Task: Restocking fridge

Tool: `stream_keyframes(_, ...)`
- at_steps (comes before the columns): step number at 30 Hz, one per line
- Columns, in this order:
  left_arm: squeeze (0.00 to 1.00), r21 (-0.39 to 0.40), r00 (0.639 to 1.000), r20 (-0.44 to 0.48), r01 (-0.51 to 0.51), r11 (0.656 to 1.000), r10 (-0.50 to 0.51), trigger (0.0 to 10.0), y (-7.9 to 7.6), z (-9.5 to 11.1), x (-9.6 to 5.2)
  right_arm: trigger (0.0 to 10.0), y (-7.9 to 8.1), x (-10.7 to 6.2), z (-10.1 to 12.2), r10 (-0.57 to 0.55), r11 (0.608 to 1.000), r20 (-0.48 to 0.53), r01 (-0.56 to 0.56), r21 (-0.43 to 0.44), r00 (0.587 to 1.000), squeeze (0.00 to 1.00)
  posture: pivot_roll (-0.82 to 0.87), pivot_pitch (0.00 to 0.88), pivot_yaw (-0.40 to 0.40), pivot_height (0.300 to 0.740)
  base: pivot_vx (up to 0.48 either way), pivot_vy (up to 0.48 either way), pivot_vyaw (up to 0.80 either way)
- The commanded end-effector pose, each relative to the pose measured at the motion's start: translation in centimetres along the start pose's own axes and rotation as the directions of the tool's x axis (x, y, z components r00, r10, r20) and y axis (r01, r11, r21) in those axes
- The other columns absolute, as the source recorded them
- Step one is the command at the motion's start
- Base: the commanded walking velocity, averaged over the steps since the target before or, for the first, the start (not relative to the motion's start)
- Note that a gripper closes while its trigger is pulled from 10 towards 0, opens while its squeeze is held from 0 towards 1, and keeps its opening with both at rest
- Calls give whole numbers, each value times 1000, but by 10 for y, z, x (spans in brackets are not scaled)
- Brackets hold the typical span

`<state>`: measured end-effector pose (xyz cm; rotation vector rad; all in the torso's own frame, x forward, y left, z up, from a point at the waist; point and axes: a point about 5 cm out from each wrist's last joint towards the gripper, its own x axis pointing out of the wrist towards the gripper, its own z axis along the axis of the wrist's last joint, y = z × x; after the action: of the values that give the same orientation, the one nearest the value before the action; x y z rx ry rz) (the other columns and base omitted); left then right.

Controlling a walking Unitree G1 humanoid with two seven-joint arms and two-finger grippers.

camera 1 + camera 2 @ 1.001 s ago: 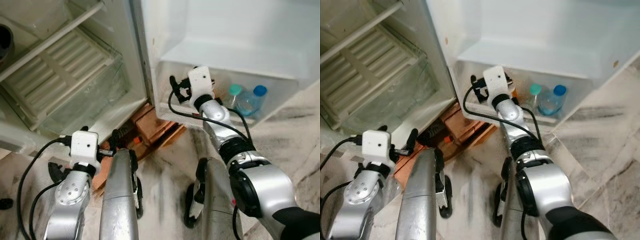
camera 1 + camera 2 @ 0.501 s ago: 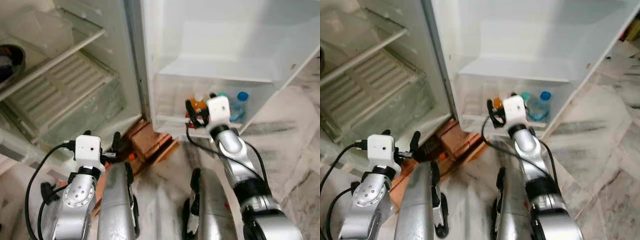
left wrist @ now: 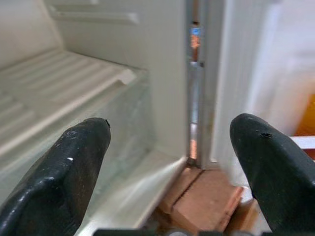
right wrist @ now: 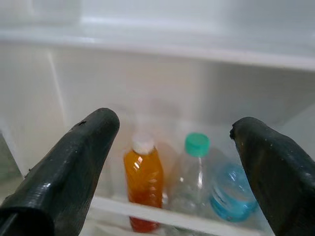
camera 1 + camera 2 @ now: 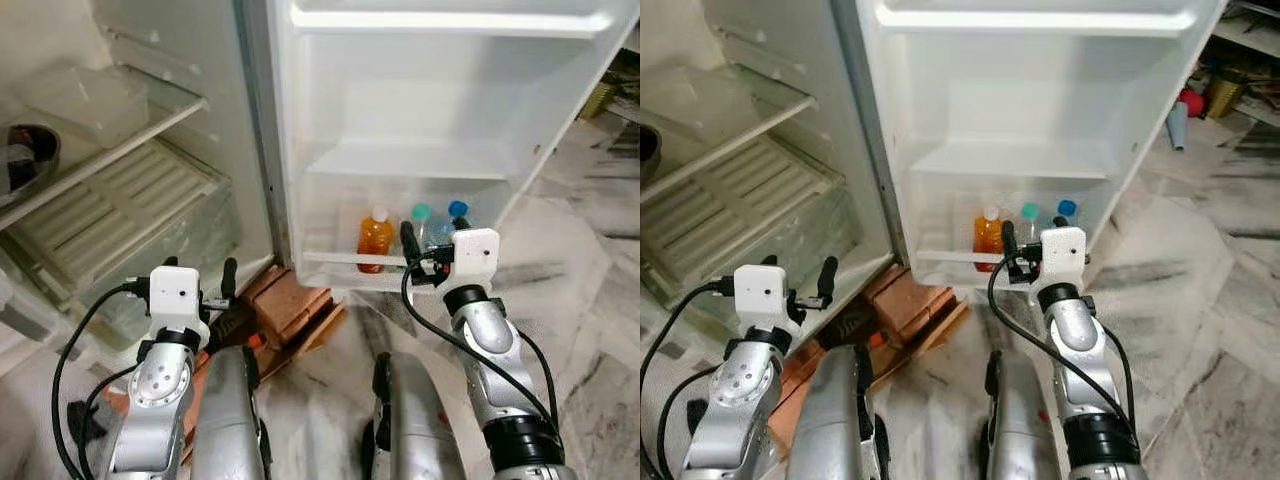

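We stand before the open fridge (image 5: 130, 190), its door (image 5: 440, 110) swung wide to our right. In the door's bottom rack (image 5: 340, 262) an orange bottle (image 5: 376, 238) stands upright beside a green-capped bottle (image 5: 421, 226) and a blue-capped one (image 5: 456, 215), all three close together. Our right gripper (image 4: 174, 142) hovers just outside the rack with its jaws spread and nothing between them; our left gripper (image 3: 170, 147) hangs low by the fridge's base and the bricks (image 5: 290, 300), jaws likewise released and empty. The risks we see: swinging the right arm near the rack could clip the rail or topple the tightly packed bottles, and stepping forward could catch a foot on the bricks.
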<state>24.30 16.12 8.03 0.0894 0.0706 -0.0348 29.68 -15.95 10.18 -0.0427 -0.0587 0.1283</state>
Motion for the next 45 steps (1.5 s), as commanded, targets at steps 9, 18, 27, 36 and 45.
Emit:
stream_keyframes(9, 0, 15, 1000, 17, -6, 1000, 5, 10000, 3, 4, 6, 10000, -3, 8, 17, -48, 999, 38, 49, -22, 998, 0, 92, 41, -4, 607, 0, 0, 0)
stream_keyframes(18, 0, 21, 1000, 3, -15, 1000, 15, 10000, 2, -2, 5, 10000, 0, 12, 21, -43, 999, 41, 44, -23, 998, 0, 90, 45, -3, 662, 0, 0, 0)
stream_keyframes(27, 0, 18, 1000, -16, 9, 1000, -9, 10000, 1, -5, 6, 10000, -3, 12, 18, -74, 997, 19, 74, -7, 997, 0, 86, 52, 2, 727, 0, 0, 0)
stream_keyframes(36, 0, -1, 998, -24, 54, 999, -54, 10000, -4, -6, 5, 10000, -4, 12, 15, -88, 996, 1, 88, -11, 996, 0, 88, 55, 4, 740, 0, 0, 0)
stream_keyframes(45, 0, 8, 998, -53, 32, 999, -32, 10000, -5, -9, 7, 10000, -4, 13, 3, -111, 993, -74, 109, -33, 991, 0, 92, 52, 2, 740, -74, 0, 0)
